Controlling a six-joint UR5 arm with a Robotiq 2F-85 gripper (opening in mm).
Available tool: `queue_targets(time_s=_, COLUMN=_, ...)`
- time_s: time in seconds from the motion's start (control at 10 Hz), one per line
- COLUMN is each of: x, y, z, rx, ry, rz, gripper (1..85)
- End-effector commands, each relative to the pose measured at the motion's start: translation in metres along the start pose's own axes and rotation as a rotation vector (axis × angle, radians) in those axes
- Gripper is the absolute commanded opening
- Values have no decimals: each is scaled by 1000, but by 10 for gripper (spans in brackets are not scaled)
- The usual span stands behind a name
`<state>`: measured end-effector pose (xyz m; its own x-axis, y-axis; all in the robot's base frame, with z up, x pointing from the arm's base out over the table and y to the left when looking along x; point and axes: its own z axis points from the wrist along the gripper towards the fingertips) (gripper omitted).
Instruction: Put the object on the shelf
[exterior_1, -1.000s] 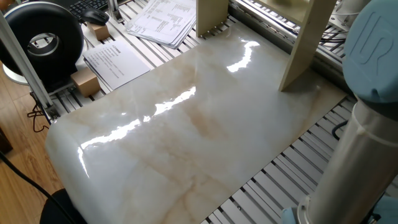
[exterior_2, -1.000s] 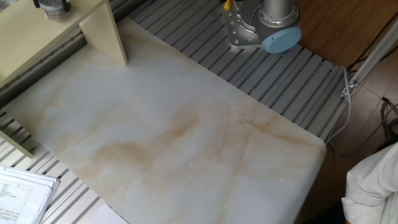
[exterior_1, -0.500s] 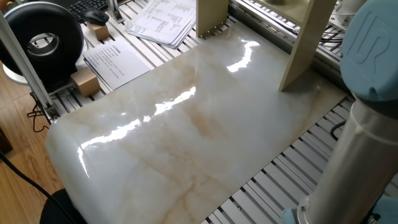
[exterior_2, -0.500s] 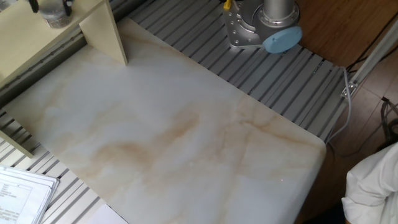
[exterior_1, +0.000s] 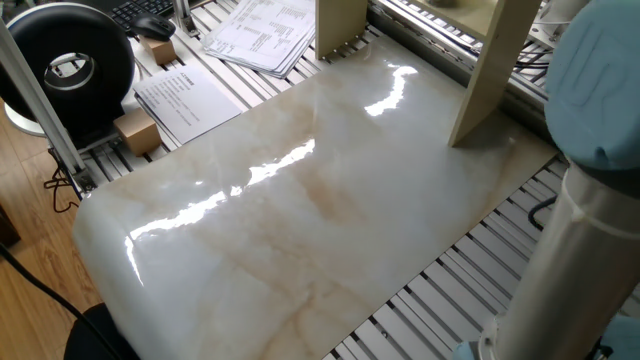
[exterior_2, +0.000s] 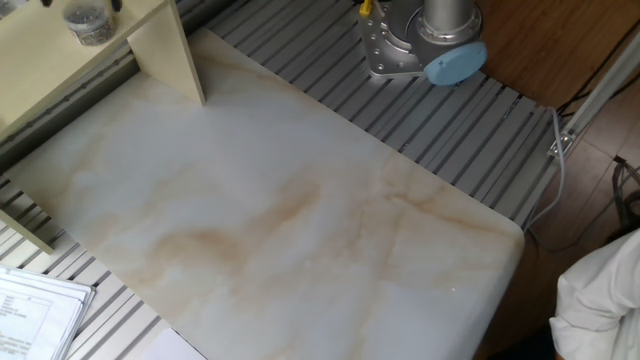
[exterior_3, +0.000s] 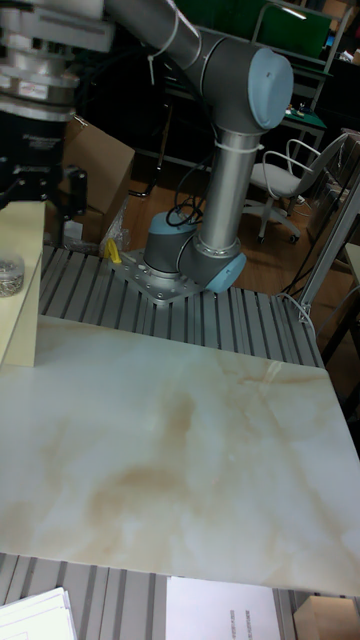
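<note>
The object (exterior_2: 88, 21), a tiny clear jar with silvery bits inside, stands upright on the top board of the cream shelf (exterior_2: 60, 60). The tall fixed view shows the same jar (exterior_3: 8, 276) at the left edge on the shelf (exterior_3: 22, 300). My gripper (exterior_3: 38, 205) hangs just above it, open, its black fingers (exterior_3: 73, 195) spread wide and clear of the jar. In the other fixed view only the fingertips (exterior_2: 118, 5) peek in at the top edge. The one fixed view shows the shelf legs (exterior_1: 488, 70); the jar is out of view there.
A glossy marble-patterned board (exterior_1: 300, 200) covers the slotted table. Papers (exterior_1: 185, 100), a black round device (exterior_1: 70, 65) and a small wooden block (exterior_1: 138, 132) lie at its far side. The arm's base (exterior_2: 420, 45) is bolted beside the board.
The gripper set the jar down on the shelf top, opened, and rose almost out of the other fixed view. The jar stays standing on the shelf.
</note>
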<state>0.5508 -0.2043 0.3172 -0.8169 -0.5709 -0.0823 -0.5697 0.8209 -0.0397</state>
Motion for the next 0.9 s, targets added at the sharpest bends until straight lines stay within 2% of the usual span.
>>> queue_targets(time_s=0.0, x=-41, y=82, z=-34, rx=-43, ry=8, rz=127, gripper=780)
queue_targets(time_s=0.1, x=-52, y=96, z=-36, rx=-32, ry=14, rz=197, gripper=407)
queue_targets(time_s=0.2, x=-47, y=96, z=-39, rx=-33, ry=46, rz=236, gripper=13)
queue_targets(time_s=0.3, x=-35, y=88, z=-44, rx=-36, ry=79, rz=235, gripper=13)
queue_targets(time_s=0.4, x=-26, y=93, z=-45, rx=-54, ry=111, rz=205, gripper=13)
queue_targets(time_s=0.5, x=-25, y=98, z=-45, rx=-75, ry=117, rz=188, gripper=13)
queue_targets(time_s=0.6, x=-28, y=103, z=-45, rx=-93, ry=108, rz=175, gripper=13)
queue_targets(time_s=0.7, x=-32, y=117, z=-41, rx=-159, ry=76, rz=205, gripper=13)
queue_targets(time_s=0.8, x=-47, y=134, z=-29, rx=-192, ry=36, rz=232, gripper=13)
